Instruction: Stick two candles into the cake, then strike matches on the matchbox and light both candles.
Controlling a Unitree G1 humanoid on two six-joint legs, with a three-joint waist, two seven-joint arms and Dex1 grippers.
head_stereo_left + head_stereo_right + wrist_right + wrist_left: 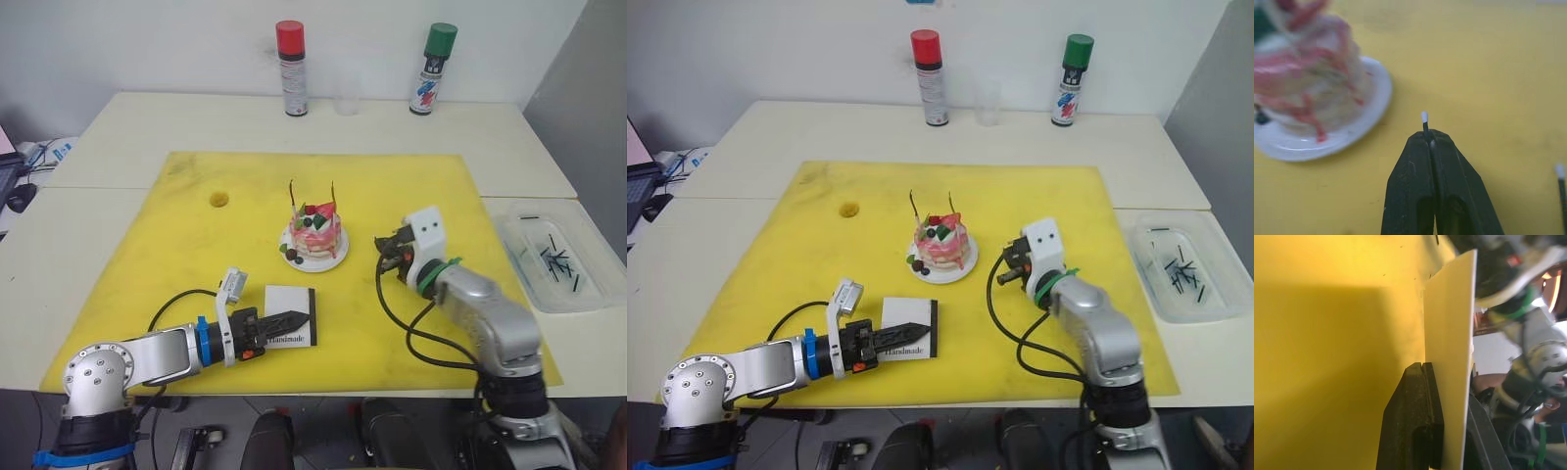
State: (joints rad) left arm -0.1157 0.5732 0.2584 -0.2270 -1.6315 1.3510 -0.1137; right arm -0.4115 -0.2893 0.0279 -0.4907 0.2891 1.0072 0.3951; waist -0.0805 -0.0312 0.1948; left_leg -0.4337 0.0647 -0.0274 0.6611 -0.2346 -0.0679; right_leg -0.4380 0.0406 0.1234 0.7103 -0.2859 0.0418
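Left end effector (pixel 284 321) nearest, low over the front of the yellow mat (pixel 176 245), black fingers pinched on the edge of the flat white rectangular matchbox (pixel 292 315) printed "Handmade"; box looks tipped up on edge in the wrist view, likely to present its black striking strip. Right end effector (pixel 1428 139) a bit farther, on the mat just right of the cake, fingers clamped on a short dark match (pixel 1424 123) with a pale head poking out between the tips, aimed toward the cake side. Probably about to strike, so the match has to travel over to the box.

Mid-mat: small round pink-and-white layered cake (pixel 315 231) on a small white plate (pixel 333 260), two thin dark candles (pixel 292 194) already standing in it, unlit as far as I can tell.

Right of the mat, clear plastic tray (pixel 558 294) with spare dark sticks. Far bench (pixel 196 117) edge: red-capped spray can (pixel 291 68), green-capped spray can (pixel 433 69).
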